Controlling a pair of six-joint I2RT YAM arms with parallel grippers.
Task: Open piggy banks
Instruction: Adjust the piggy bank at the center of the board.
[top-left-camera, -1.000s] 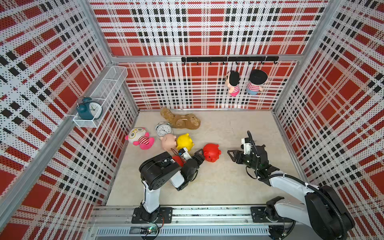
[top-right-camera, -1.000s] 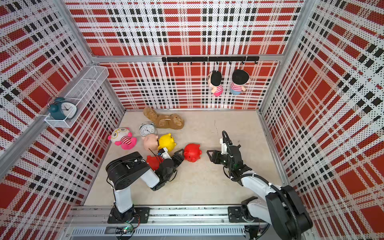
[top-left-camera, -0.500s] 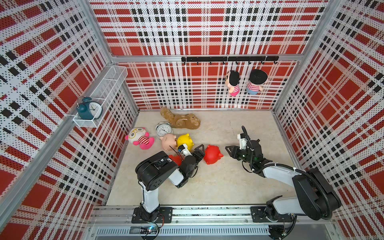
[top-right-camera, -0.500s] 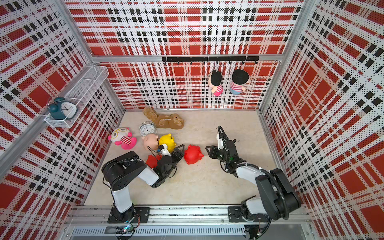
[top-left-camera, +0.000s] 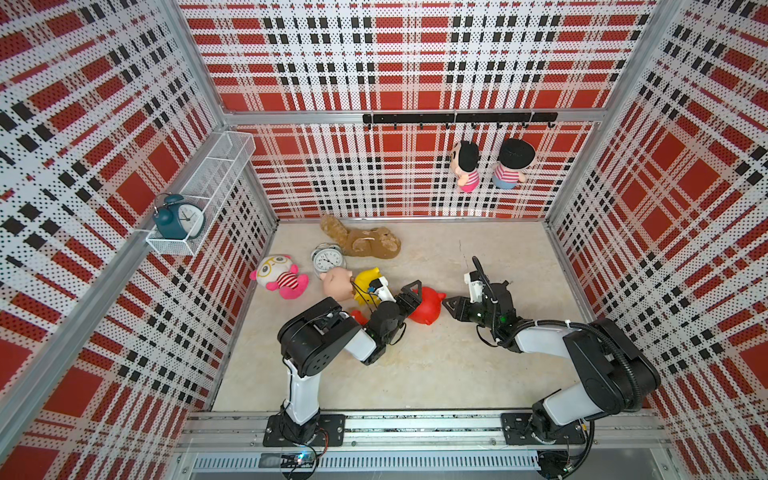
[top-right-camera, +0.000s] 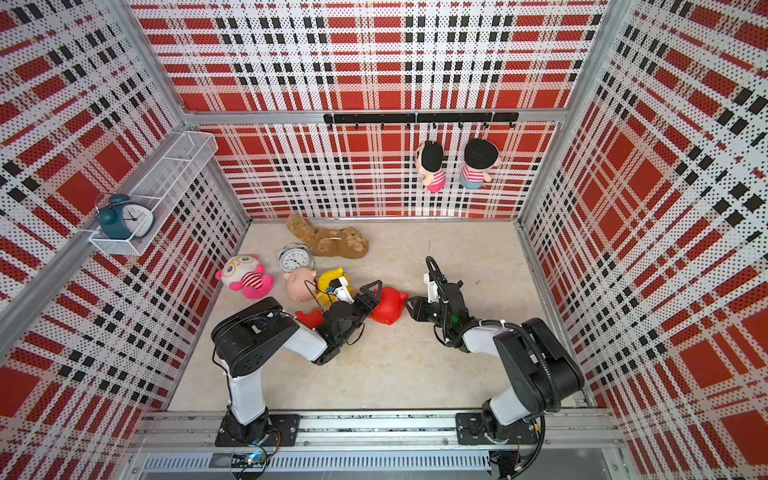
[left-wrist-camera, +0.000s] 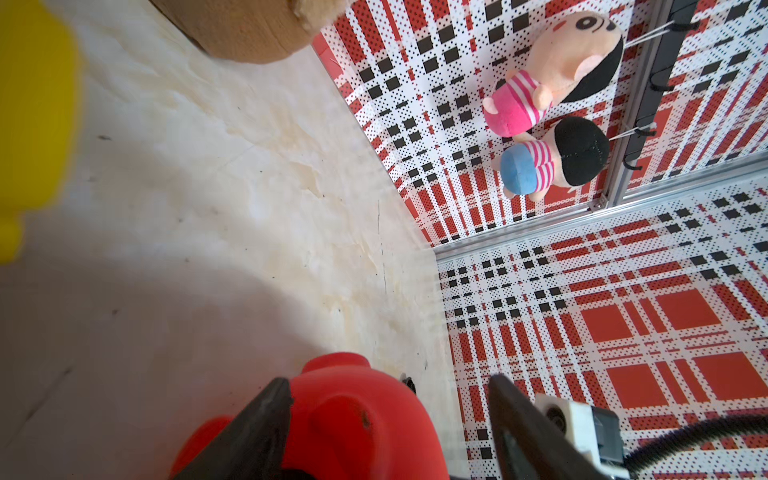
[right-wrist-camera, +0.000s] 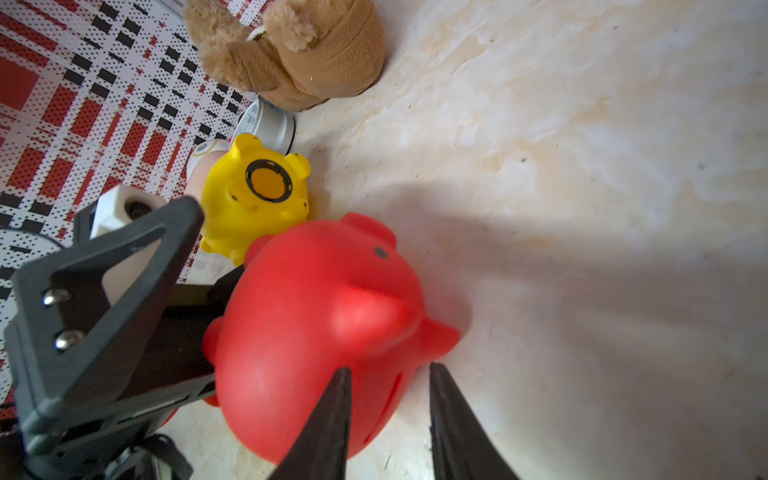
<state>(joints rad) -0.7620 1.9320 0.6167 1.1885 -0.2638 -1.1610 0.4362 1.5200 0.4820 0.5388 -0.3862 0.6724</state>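
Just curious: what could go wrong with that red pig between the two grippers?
The glossy red piggy bank lies loose: the left gripper stands open around it, so a nudge from the right gripper might roll it away. The yellow piggy bank close by could get shoved.

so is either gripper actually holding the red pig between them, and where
Nothing clearly. The left gripper straddles the red piggy bank with one finger clear of it; the right gripper reaches its edge, grip cannot be told.
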